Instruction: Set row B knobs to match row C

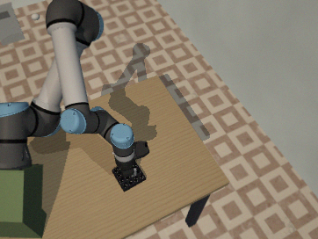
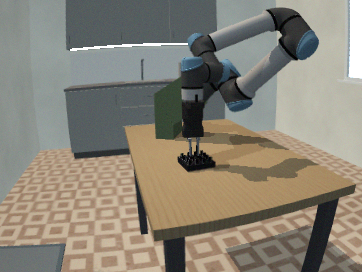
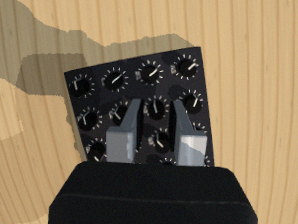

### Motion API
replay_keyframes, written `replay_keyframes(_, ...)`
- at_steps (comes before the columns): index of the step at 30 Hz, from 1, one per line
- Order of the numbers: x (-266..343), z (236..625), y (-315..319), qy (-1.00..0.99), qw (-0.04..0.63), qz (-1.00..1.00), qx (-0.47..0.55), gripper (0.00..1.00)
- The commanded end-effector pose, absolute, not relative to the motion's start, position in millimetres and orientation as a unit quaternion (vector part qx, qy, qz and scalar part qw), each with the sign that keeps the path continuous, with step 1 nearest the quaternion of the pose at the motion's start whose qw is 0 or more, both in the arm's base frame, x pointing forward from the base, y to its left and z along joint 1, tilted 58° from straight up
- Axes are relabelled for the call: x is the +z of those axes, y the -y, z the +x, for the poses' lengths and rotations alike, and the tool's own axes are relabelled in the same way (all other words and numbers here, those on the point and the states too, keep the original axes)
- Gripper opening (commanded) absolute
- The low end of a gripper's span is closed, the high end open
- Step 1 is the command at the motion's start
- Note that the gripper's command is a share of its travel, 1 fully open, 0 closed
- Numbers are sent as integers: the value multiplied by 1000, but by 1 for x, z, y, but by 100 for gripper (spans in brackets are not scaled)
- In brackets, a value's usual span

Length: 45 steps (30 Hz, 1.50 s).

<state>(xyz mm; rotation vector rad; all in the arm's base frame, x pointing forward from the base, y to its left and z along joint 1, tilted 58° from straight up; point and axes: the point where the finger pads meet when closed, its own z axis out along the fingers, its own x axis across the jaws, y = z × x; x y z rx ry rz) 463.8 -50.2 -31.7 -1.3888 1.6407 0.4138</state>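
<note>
The black knob box stands on the wooden table, near its front half; it also shows in the exterior view. In the wrist view the box fills the middle, with several rows of black knobs with white lines. My gripper hangs straight down over the box, its two fingers partly open and straddling one knob in a middle row, close above or just at knob height. I cannot tell whether the fingers touch it. The box rows nearest me are hidden under the gripper body. The gripper also shows in the top and exterior views.
A green block stands at the table's far end beside the arm's base. The table edge lies a good way right of the box. Grey kitchen cabinets stand behind the table.
</note>
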Motion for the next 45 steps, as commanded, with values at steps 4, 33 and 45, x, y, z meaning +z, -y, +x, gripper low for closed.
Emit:
replay_keyframes(4,-32,464,51,-666,458,-564,167,46)
replay_keyframes(33,-32,464,51,-666,458,-564,167,46)
replay_keyframes(45,-34,466,48,-666,458,-564,167,46)
